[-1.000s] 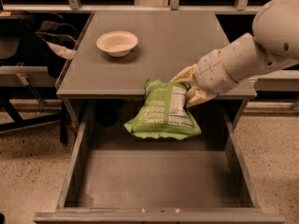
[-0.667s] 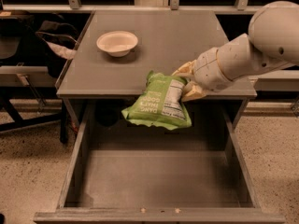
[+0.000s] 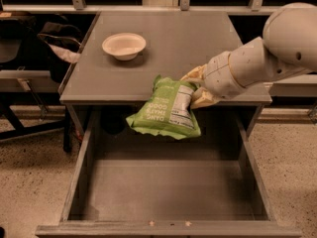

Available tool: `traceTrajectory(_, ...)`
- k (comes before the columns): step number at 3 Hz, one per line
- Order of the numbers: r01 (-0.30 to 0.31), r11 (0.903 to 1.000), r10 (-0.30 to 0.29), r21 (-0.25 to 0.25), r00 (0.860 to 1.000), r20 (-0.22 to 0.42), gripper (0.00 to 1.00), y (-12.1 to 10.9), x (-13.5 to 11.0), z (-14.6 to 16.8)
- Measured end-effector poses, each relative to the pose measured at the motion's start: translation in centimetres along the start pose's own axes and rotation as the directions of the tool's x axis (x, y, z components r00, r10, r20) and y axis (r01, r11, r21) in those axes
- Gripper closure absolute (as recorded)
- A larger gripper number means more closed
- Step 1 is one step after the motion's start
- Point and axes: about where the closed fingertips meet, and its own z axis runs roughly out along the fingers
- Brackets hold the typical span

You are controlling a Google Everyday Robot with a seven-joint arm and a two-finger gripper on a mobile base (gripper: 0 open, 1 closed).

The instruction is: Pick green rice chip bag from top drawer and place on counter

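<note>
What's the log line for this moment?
pincer: shut on bag, at counter front edge | bag: hanging above open drawer, not yet placed | bowl: on counter

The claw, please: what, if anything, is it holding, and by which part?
The claw holds the green rice chip bag by its upper right edge, above the open top drawer.

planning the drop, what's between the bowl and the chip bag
Only bare counter, in the camera view. The tool holds the bag over the counter's front edge.
</note>
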Motion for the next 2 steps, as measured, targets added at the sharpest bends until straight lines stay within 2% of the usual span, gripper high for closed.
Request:
traceTrajectory(1, 0.026, 0.9991, -0.027, 0.033, 1.0, 0.012, 1.0, -1.9, -1.0, -1.1)
traceTrajectory(2, 0.054, 0.9963, -0.056, 0.066, 0.998, 0.026, 1.0, -4.9, -1.7, -2.0)
